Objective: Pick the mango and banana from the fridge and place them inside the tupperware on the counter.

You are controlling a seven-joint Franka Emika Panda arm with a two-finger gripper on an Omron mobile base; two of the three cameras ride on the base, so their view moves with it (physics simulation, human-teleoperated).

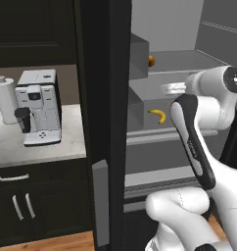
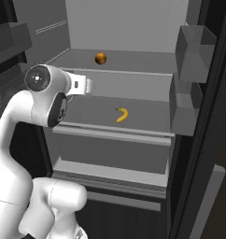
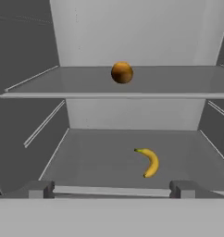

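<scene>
Two base cameras look forward and down from behind the arm, left and right, into the open fridge (image 2: 133, 28). Both share its shelves. The hand camera sits nearer, facing forward and down into the same shelves.

Honestly no readable text anywhere. The boxy silver-and-black coffee machine (image 1: 38, 106) on the light grey marble-like counter (image 1: 22, 147) might have tiny panel markings, but they're too blurry to make out.

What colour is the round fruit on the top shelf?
The mango is orange with a darker, brownish shading. The hand view shows it best.
</scene>
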